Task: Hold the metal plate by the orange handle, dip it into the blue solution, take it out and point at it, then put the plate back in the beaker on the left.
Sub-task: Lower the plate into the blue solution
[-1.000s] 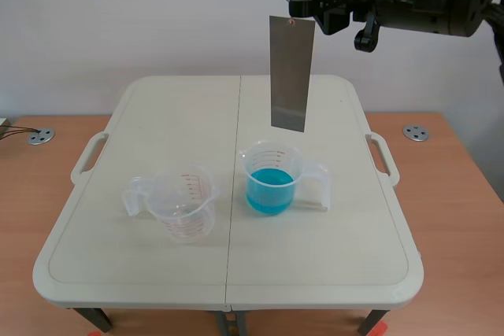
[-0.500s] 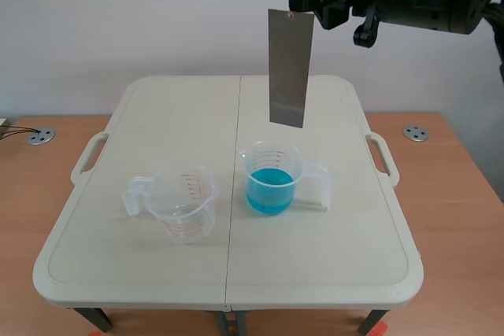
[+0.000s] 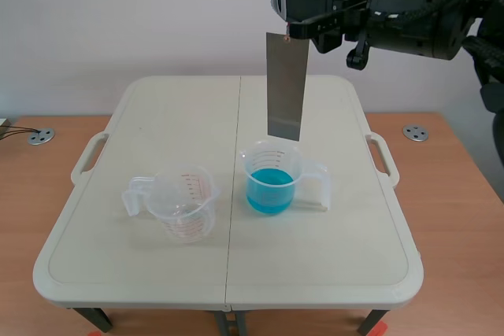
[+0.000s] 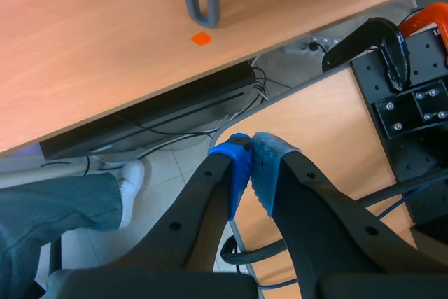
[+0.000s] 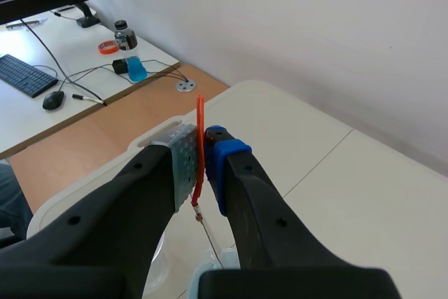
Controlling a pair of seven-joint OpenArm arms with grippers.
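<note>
A grey metal plate hangs upright in the air above the beaker of blue solution, its lower edge just over the rim. My right gripper is shut on the plate's orange handle, which shows as a thin orange strip between the pads in the right wrist view. An empty clear beaker stands to the left of the blue one. My left gripper is shut on nothing, away from the table and pointing down at the floor and a wooden surface.
Both beakers stand on a cream folding table set on a wooden bench. A desk with a keyboard, cables and a bottle lies beyond the table. A person's leg and shoe show below the left gripper.
The right arm has lowered a little and shifted slightly left, bringing the plate's lower edge closer to the blue beaker's rim.
</note>
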